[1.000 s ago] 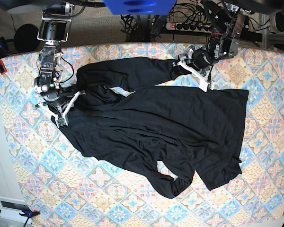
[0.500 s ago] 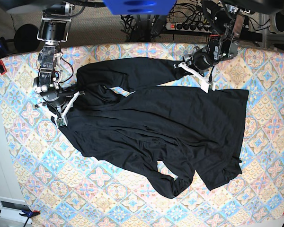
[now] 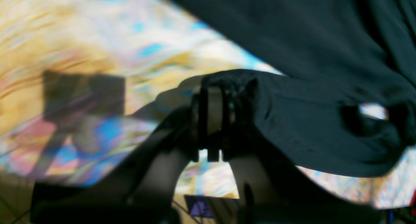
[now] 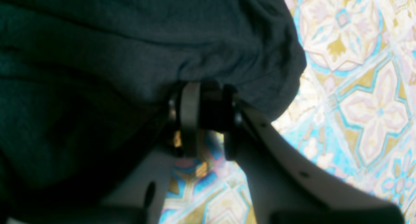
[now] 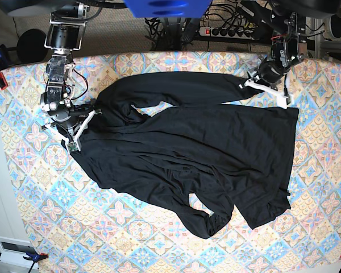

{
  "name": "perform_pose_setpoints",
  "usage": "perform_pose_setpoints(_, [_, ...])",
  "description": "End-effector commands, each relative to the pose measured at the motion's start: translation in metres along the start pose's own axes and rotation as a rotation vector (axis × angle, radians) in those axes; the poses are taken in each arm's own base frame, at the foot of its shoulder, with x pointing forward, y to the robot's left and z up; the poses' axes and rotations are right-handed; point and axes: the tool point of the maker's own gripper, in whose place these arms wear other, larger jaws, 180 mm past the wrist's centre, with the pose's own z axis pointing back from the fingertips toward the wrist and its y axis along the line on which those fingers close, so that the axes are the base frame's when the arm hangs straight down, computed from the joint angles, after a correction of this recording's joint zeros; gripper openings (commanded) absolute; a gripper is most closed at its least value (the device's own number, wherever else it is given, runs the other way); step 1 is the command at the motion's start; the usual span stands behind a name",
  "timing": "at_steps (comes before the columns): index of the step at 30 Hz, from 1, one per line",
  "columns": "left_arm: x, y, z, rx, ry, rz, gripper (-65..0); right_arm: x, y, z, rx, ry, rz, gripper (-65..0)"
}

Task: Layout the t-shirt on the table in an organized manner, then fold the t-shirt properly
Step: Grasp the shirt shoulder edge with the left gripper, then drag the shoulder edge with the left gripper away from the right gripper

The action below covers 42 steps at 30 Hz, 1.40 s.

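Risk: sleeve cuff slipping from your left end effector (image 5: 251,83), clamped on t-shirt (image 5: 187,153) sleeve end at far desk (image 5: 34,187) edge. Right end effector (image 4: 203,107) pinches opposite edge. T-shirt sprawls rumpled mid-desk; overpull drags it.

- The t-shirt (image 5: 187,153) lies spread across the middle of the table (image 5: 40,210).
- One sleeve stretches along the far edge, toward the right.
- The left claw (image 5: 251,81) is at that sleeve's right end.
- The right claw (image 5: 82,126) is at the t-shirt's left edge.
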Motion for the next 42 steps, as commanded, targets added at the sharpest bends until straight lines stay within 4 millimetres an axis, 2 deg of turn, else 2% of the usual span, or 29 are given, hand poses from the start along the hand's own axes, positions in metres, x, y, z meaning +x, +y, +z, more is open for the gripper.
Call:
perform_pose_setpoints(1, [0.014, 0.003, 0.008, 0.005, -0.047, -0.006, -65.0, 0.017, -0.01, 0.004, -0.02, -0.049, 0.002, -53.3])
perform_pose_setpoints(13, [0.087, 0.056, 0.05, 0.114, -0.282, 0.065, -65.0, 0.015, -0.01, 0.004, -0.023, -0.046, 0.003, -53.3])
perform_pose_setpoints(20, [0.129, 0.066, 0.073, 0.106, -0.435, 0.093, -65.0, 0.014, -0.01, 0.004, -0.022, -0.043, 0.004, -53.3])
perform_pose_setpoints(26, [0.143, 0.061, 0.076, 0.091, -0.473, 0.095, -65.0, 0.013, -0.01, 0.004, -0.021, -0.042, 0.003, -53.3])
perform_pose_setpoints(33, [0.186, 0.034, 0.084, 0.013, -0.586, 0.106, -65.0, 0.014, -0.01, 0.004, -0.022, -0.044, 0.002, -53.3])
perform_pose_setpoints(38, [0.221, 0.012, 0.096, -0.052, -0.681, 0.113, -65.0, 0.0, -0.008, -0.004, -0.009, -0.001, -0.009, -53.3])
perform_pose_setpoints(42, [0.243, 0.001, 0.105, -0.084, -0.739, 0.118, -65.0, -0.002, -0.007, -0.005, -0.007, 0.005, -0.01, -53.3])
